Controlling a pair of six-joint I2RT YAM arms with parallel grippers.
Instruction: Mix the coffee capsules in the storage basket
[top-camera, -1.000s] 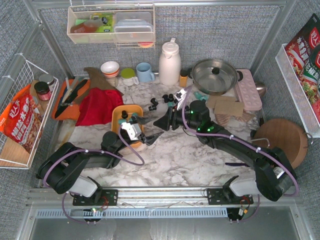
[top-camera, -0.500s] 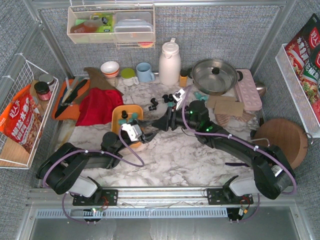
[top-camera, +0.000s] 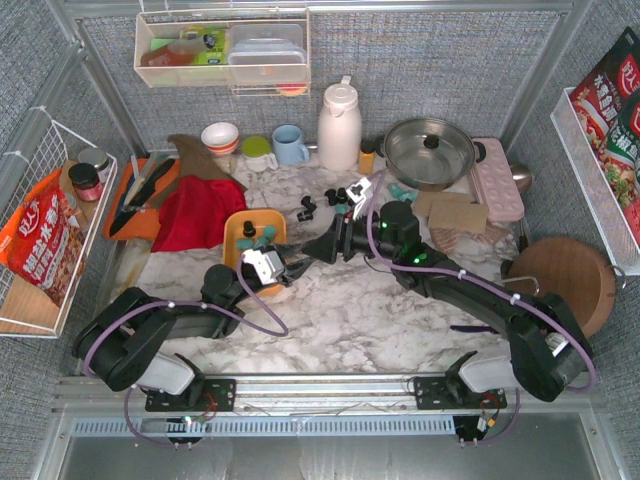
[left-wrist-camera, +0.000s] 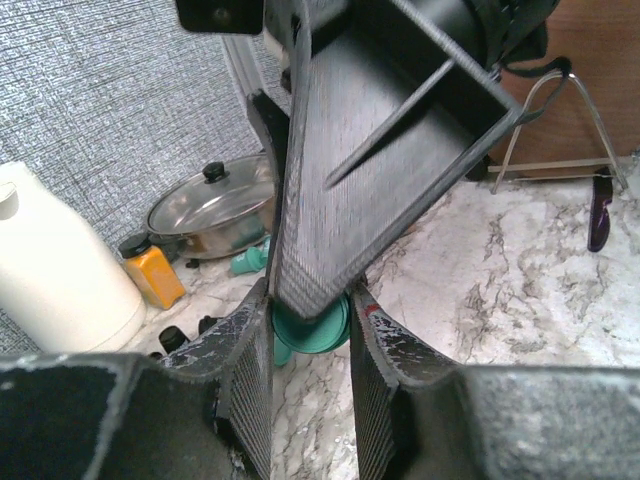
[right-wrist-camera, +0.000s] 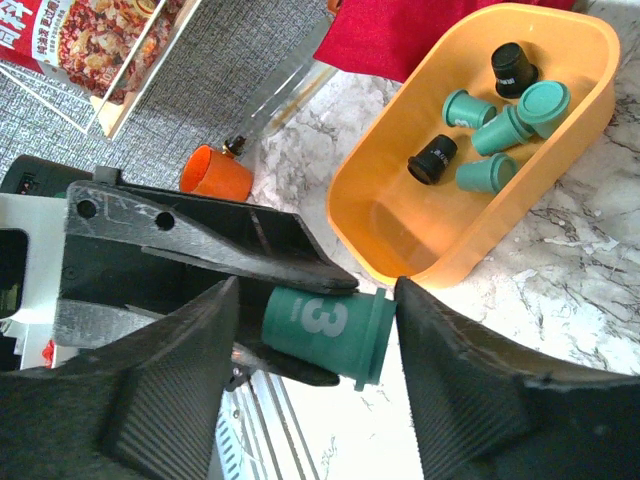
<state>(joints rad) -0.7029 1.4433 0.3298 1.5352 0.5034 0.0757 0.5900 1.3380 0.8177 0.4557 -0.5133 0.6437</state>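
my left gripper is clamped on one teal capsule, its thin fingers pinching the body from above and below. the capsule lies on its side just outside the storage basket, off the rim and above the marble top. in the right wrist view its long axis runs almost level. the flanged rim points to the right of that view and a touch downward, the narrow end to the left, and a white "3" shows on the side wall.

my right gripper is spread wide, a finger on each side of the capsule's ends. there is a gap at the narrow end, and i cannot tell whether the rim end touches.

from the left wrist, one right finger covers nearly everything and only a teal arc of rim shows. overhead, the capsule is hidden between the two grippers. inside the basket lie other capsules, four teal and two black, clustered at the far end.
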